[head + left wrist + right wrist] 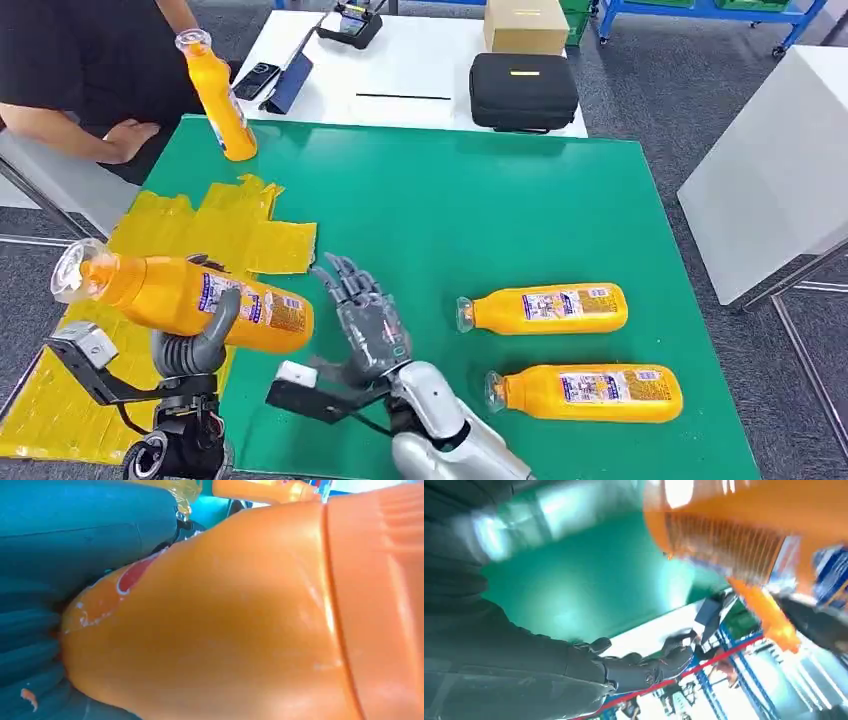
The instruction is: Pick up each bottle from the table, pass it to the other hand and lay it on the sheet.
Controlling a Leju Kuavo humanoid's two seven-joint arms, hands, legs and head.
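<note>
A: So, where is the held bottle (185,295)?

B: Up off the green bench (480,200), lying roughly level in the left robot hand (195,345), whose thick thumb curls up over the label. Its clear cap end points out past the bench's left edge, above the yellow sheet (200,235). In the left wrist view the orange body (225,630) sits right against the grey ribbed cover.

A: And the right robot hand (365,315)?

B: Fingers spread and holding nothing, palm raised just beside the held bottle's base, over the bench. The right wrist view shows its dark fingers (644,667) apart, with that bottle's ribbed base (734,535) near them.

A: Other bottles?

B: Two lie on their sides on the bench, to the robot's right: the far bottle (545,308) and the near bottle (585,392), almost parallel, caps pointing left, a little apart from each other. A fourth bottle (218,95) stands tilted at the bench's far left corner, cap up, a person's hand at its top.

A: What's beyond the bench?

B: A white table (420,70) with a black case (523,90), a cardboard box (525,25) and a phone (255,78). The person's arm (80,130) rests near the bench's left corner.
</note>
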